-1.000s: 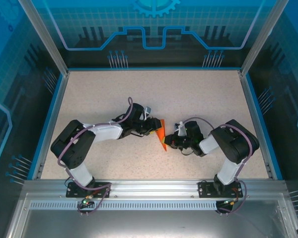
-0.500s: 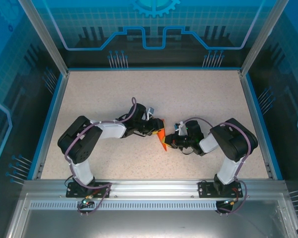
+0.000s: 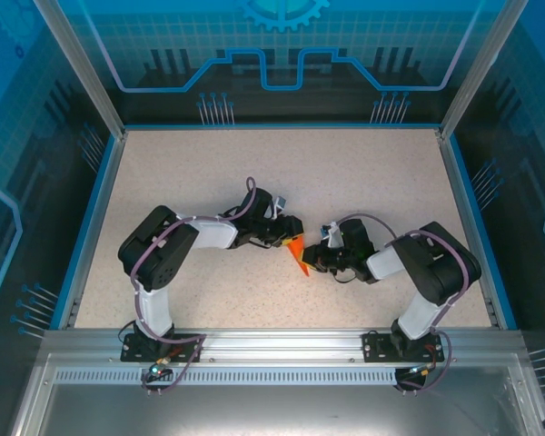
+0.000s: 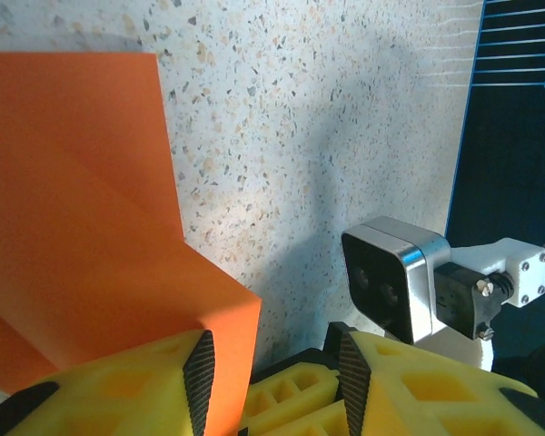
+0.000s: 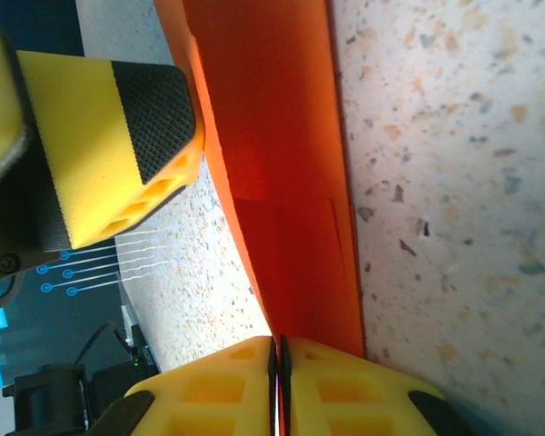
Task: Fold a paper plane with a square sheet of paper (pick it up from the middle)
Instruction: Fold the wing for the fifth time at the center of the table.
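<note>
Got the folded orange paper (image 3: 296, 253) mid-table, between both arms. Pinched at one end by the closed right gripper (image 5: 275, 345), long axis running straight out from those jaws. Flanked by the left gripper (image 4: 272, 374), jaws apart, one finger on the sheet.

The far stretch of the speckled beige tabletop (image 3: 282, 173), from 10 through 12 to 2 o'clock, lies open up to the blue rim (image 3: 282, 126). The centre is crowded. The folded bright orange sheet of paper (image 3: 296, 253) stands between the black-and-white left arm (image 3: 209, 238), reaching in from 8 o'clock, and the matching right arm (image 3: 409, 259), reaching in from 4 o'clock. A strip at 6 o'clock between their bases is bare.
</note>
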Controlling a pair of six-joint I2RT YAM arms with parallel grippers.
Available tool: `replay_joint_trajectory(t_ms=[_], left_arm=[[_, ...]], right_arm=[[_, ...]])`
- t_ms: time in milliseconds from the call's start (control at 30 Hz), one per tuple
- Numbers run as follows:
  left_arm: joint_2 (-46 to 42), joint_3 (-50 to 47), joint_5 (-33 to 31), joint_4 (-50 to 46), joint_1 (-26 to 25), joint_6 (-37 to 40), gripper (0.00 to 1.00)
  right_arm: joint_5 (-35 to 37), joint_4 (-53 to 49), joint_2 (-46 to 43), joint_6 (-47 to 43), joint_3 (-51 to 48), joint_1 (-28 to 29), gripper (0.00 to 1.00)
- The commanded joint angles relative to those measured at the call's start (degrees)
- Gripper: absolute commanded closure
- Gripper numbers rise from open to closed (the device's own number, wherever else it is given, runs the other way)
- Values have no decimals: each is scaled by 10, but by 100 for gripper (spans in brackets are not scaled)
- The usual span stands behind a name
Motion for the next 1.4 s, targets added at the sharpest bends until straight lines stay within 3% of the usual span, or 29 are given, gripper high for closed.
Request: replay_joint_trajectory(t_ms=[0,667,933,1367], left_arm=[[14,15,-9,-11,-4,16,56],[-23,-9,-49,-39,-3,26,56],[-49,-22,-19,-4,-3,28,53],[-11,-5,12,18,-9,31,51]], right_arm=[[21,-68,-17,-27,11,-5,88],[10,-39,-11,12,33,21,96],[13,-15,14,32,31,22,97],[11,-11,22,38,33,22,97]])
